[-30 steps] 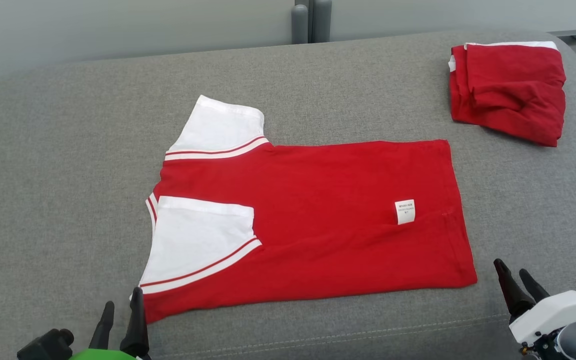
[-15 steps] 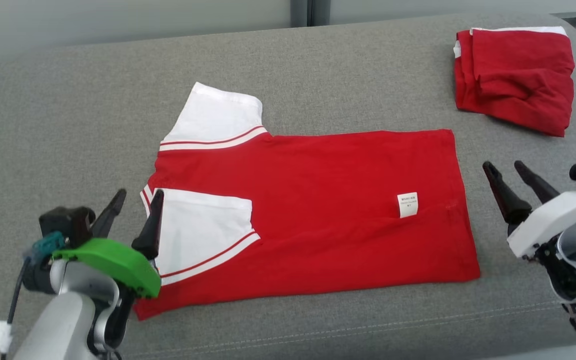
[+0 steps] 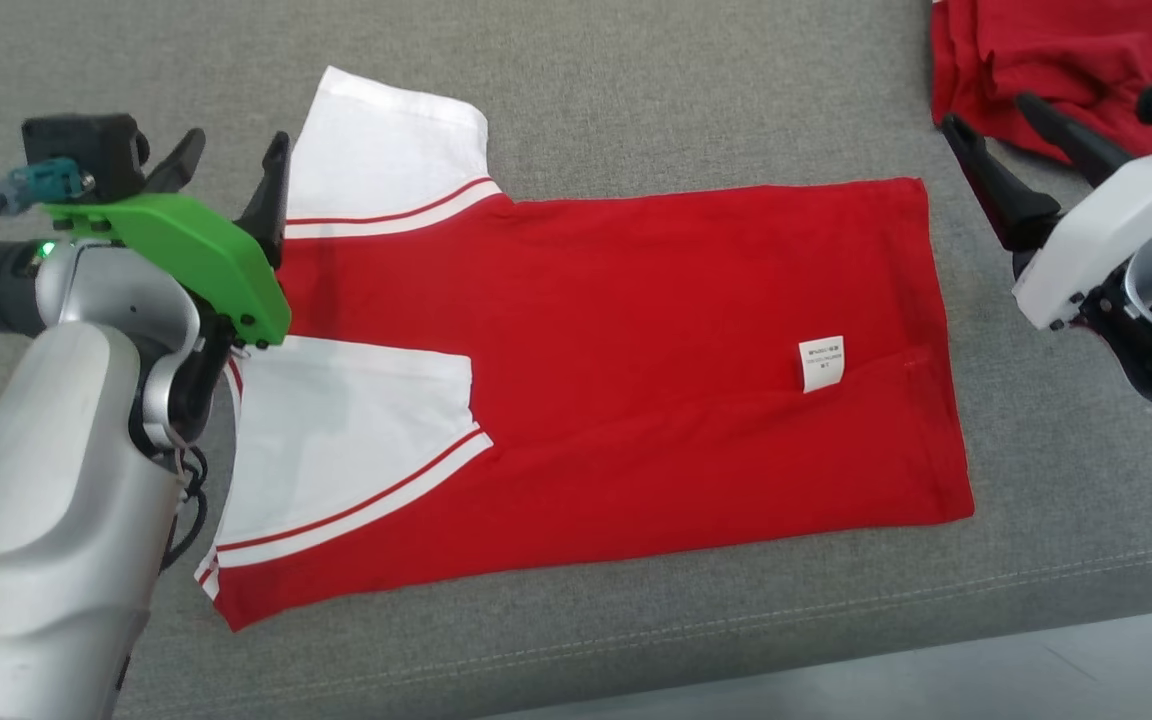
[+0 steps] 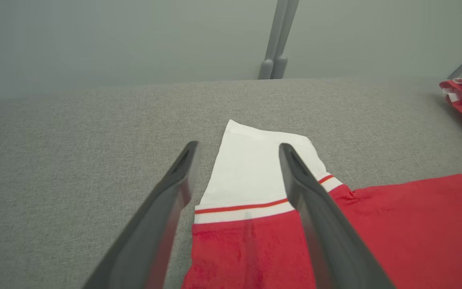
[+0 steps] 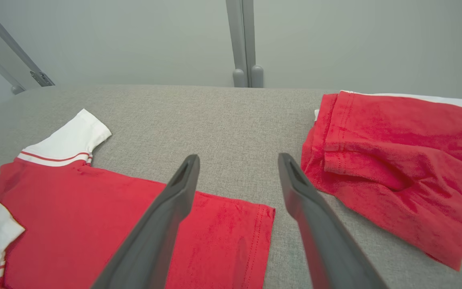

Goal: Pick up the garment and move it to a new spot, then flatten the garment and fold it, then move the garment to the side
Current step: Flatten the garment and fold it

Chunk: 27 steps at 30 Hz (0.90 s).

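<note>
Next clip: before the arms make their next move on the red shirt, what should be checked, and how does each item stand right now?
1. The left gripper is open: ok.
2. The right gripper is open: ok.
3. The shirt lies flat on the cushion: ok.
4. The near sleeve is folded onto the body: ok.
5. The far sleeve is folded in: not ok, it sticks out.
6. Fingers are lined up at the far sleeve: ok for the left gripper; whether they touch it, cannot tell.

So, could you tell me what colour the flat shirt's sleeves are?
White sleeves with a red stripe; clearest in head view.
</note>
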{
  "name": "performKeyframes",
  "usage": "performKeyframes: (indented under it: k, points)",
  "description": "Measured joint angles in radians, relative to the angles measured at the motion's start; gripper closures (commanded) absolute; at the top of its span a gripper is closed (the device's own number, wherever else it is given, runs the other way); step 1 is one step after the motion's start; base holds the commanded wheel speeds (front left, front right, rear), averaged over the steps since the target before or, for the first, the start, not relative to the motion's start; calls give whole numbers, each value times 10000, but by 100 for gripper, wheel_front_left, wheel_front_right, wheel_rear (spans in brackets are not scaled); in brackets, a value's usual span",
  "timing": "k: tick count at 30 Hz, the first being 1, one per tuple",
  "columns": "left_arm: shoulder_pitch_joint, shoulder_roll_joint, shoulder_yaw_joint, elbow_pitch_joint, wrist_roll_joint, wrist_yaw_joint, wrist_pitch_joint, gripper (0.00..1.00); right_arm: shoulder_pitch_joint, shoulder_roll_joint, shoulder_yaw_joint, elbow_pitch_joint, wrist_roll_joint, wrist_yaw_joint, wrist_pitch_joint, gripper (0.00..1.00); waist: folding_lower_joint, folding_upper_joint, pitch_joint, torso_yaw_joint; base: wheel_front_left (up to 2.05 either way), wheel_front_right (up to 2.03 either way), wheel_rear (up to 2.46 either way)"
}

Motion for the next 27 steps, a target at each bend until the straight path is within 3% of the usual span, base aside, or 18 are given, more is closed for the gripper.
performKeyframes:
  k: [15, 27]
  points:
    - [-2946, 328, 8, 1670, 593, 128, 1250, 0, -2270, 380, 560, -380, -127, 399, 957, 0, 0, 0, 2043, -680, 0, 0, 0]
    - [-3867, 316, -150, 2777, 840, -107, 1170, 0, -2607, 556, 583, 84, -153, 474, 907, 0, 0, 0, 3005, -1245, 0, 0, 0]
